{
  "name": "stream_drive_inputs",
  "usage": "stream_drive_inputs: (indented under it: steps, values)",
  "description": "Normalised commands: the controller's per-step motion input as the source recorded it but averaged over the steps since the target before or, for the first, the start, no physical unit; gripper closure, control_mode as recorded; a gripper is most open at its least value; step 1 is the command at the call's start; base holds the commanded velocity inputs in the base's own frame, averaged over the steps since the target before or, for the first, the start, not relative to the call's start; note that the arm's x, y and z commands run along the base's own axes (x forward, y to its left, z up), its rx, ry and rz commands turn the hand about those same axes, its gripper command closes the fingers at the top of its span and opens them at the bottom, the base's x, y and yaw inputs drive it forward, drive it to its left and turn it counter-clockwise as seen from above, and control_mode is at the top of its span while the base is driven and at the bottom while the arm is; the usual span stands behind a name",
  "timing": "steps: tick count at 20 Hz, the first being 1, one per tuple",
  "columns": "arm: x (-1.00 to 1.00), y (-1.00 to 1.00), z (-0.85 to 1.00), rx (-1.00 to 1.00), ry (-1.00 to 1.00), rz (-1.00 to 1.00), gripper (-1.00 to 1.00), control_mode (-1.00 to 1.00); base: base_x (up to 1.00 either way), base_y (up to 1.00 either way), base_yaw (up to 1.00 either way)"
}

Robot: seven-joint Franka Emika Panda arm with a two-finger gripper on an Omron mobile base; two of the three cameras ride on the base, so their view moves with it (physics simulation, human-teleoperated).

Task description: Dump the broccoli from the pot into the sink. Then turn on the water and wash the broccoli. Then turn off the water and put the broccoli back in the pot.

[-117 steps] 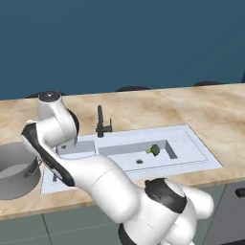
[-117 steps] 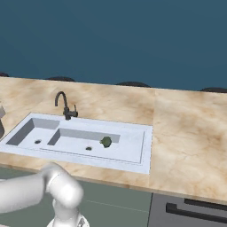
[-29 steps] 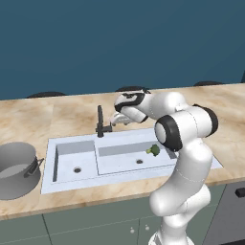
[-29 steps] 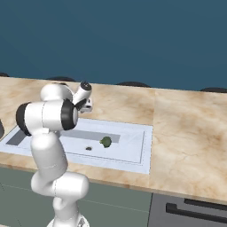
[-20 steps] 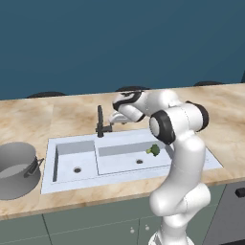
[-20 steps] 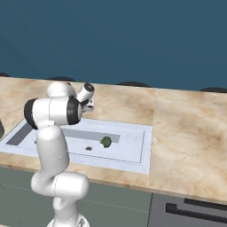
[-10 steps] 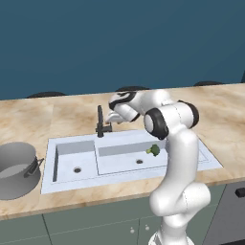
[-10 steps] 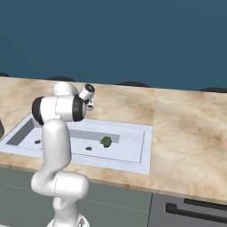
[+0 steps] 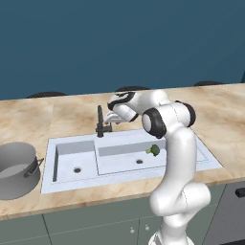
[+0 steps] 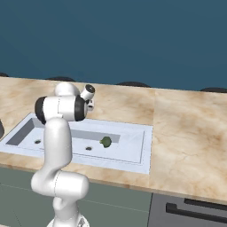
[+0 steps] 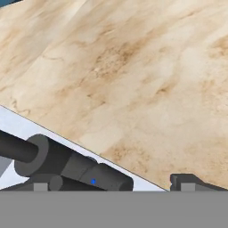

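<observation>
The broccoli (image 9: 153, 150) lies in the wide basin of the sink (image 9: 201, 158), near its right end; it also shows as broccoli (image 10: 106, 142) in the sink (image 10: 146, 153) from the right base view. The grey pot (image 9: 18, 170) stands on the counter left of the sink. My gripper (image 9: 108, 119) hovers at the dark faucet (image 9: 100, 122) behind the basins. In the hand view the gripper (image 11: 111, 186) is open, and the faucet's dark body (image 11: 58, 162) lies between its fingertips (image 11: 187, 182). I see no water running.
The marble counter (image 9: 220, 115) stretches behind and to the right of the sink. My white arm (image 10: 57, 133) stands in front of the sink's left part and hides the faucet in the right base view. Cabinet fronts (image 9: 95, 225) run below the counter edge.
The hand has edged slightly left toward the faucet while the arm's elbow swung inward. Jaws stay open. Broccoli and pot have not moved.
</observation>
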Motion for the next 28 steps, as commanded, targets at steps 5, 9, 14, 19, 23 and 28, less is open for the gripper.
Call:
stream_drive_inputs:
  steps: [5,9,14,19,23,28]
  values:
    - [0.17,0.03,-0.20,0.00,0.00,-0.01,-1.00,-1.00,0.00,0.00,0.00]
    - [0.05,0.00,-0.23,0.00,0.00,-0.02,-1.00,-1.00,0.00,0.00,0.00]
    - [0.01,0.00,-0.26,0.00,0.00,-0.03,1.00,-1.00,0.00,0.00,0.00]
    - [0.12,0.00,-0.28,0.00,0.00,-0.05,1.00,-1.00,0.00,0.00,0.00]
    - [0.12,0.00,-0.22,0.00,0.00,-0.04,1.00,-1.00,0.00,0.00,0.00]
    - [0.07,-0.12,-0.13,0.00,0.00,-0.06,1.00,-1.00,0.00,0.00,0.00]
